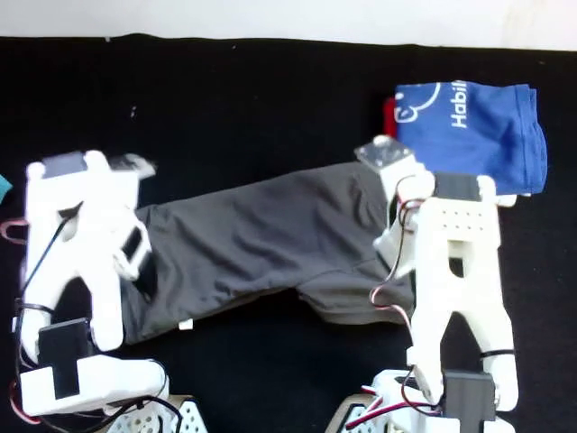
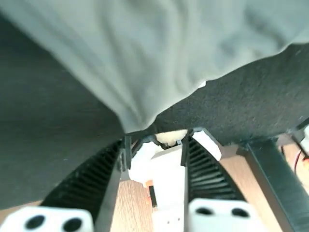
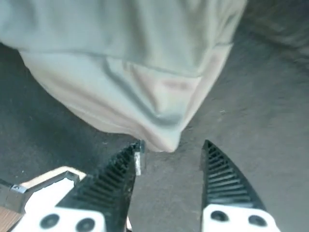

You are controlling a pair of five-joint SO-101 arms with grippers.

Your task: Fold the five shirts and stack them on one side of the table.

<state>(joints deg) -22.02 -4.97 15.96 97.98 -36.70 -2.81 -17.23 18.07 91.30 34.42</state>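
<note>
A grey shirt [image 1: 261,244] lies stretched in a slanting band across the middle of the black table [image 1: 225,90], wrinkled and partly doubled over. My left gripper [image 1: 135,253] is at its left end. In the left wrist view the gripper [image 2: 157,139] is open, and a hanging fold of the grey shirt [image 2: 169,48] comes down to the tip of one finger. My right gripper [image 1: 397,212] is over the shirt's right end. In the right wrist view it [image 3: 172,144] stands open, with a rounded fold of the shirt [image 3: 130,63] just beyond its fingertips.
A folded blue shirt [image 1: 469,126] lies at the back right on top of a red one [image 1: 389,115], just behind the right arm. A bit of teal cloth [image 1: 3,185] shows at the left edge. Bare black table stretches along the back.
</note>
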